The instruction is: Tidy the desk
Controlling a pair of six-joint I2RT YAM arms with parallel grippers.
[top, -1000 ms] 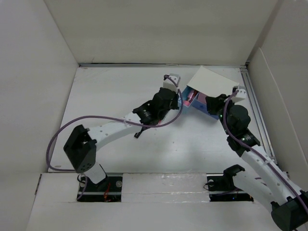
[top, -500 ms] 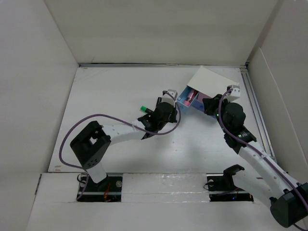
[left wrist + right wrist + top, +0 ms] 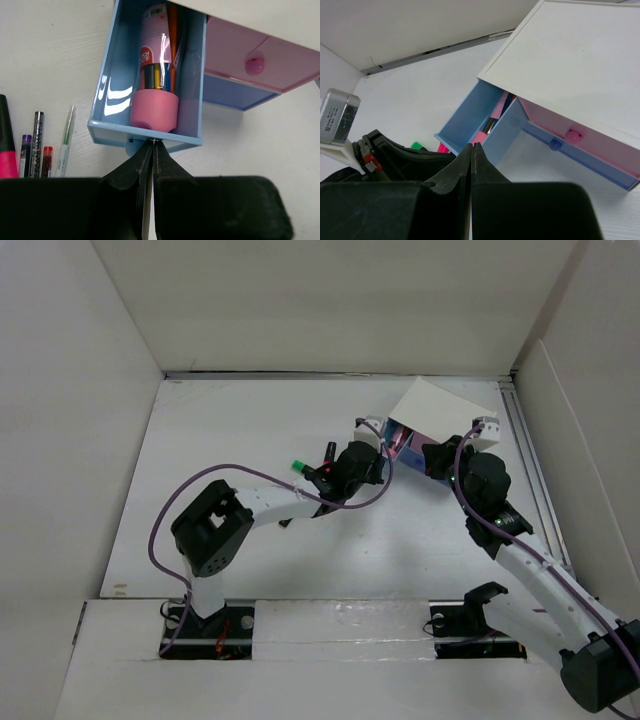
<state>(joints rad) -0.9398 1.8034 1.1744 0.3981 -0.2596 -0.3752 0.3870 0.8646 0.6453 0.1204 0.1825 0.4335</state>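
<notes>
The white desk [image 3: 230, 430] carries a small white drawer box [image 3: 437, 410] at the back right. Its upper blue drawer [image 3: 152, 131] is pulled open and holds a pink-capped tube [image 3: 154, 107] and pens. My left gripper [image 3: 152, 143] is shut and empty, its tips against the drawer's front wall beside the blue knob [image 3: 129, 148]. In the top view it [image 3: 378, 450] sits at the drawer's front. My right gripper [image 3: 472, 145] is shut and empty, hovering just right of the open drawer [image 3: 470, 117], near the box's front [image 3: 436, 456].
Loose pens lie on the desk left of the drawer: a pink highlighter [image 3: 5, 145] and several thin pens [image 3: 37, 145]. A green-capped marker [image 3: 297, 467] lies by the left arm. The pink drawer [image 3: 250, 57] with its pink knob is closed. Walls enclose the desk.
The left gripper pulled back from the drawer, uncovering the green marker, then came forward again to the drawer's front. The right arm shifted slightly early on, then stayed still.
</notes>
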